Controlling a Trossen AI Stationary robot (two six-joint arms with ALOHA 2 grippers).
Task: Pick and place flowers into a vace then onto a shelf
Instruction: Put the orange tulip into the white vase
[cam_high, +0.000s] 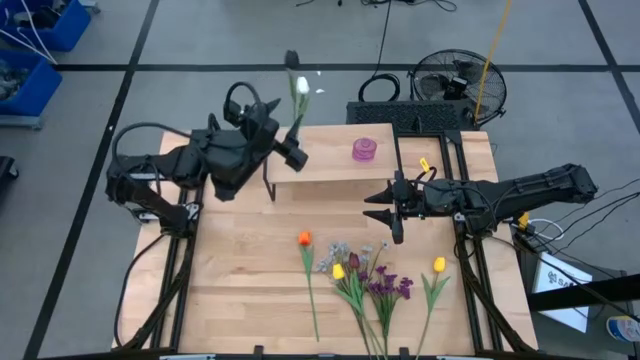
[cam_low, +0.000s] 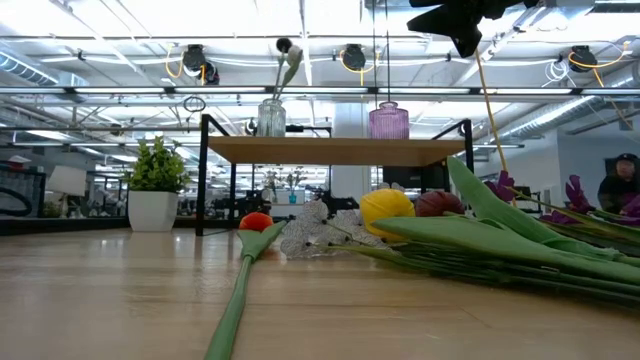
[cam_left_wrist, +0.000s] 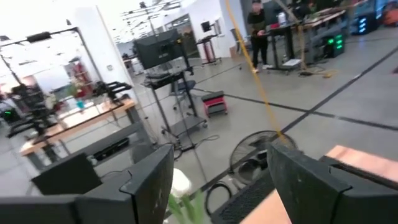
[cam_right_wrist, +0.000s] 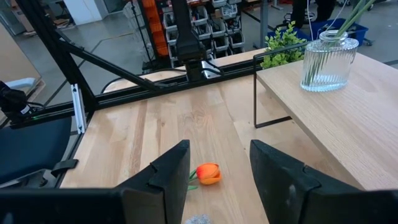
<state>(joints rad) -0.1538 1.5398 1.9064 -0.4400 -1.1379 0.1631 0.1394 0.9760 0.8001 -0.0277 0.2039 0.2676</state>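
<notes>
Left gripper (cam_high: 297, 157) sits above the shelf (cam_high: 345, 165) beside the clear vase (cam_low: 271, 117), fingers part-open and gripping nothing, probably just clear of the white tulip (cam_high: 300, 86) standing stem-down in that vase (bloom up, long axis near vertical, leaning slightly). Right gripper (cam_high: 385, 208) hovers over the bare table past the shelf's front edge, jaws part-open and empty, holding still. Remaining flowers (cam_high: 365, 280) lie flat on the table, stems running toward the front edge, blooms pointing at the shelf.
</notes>
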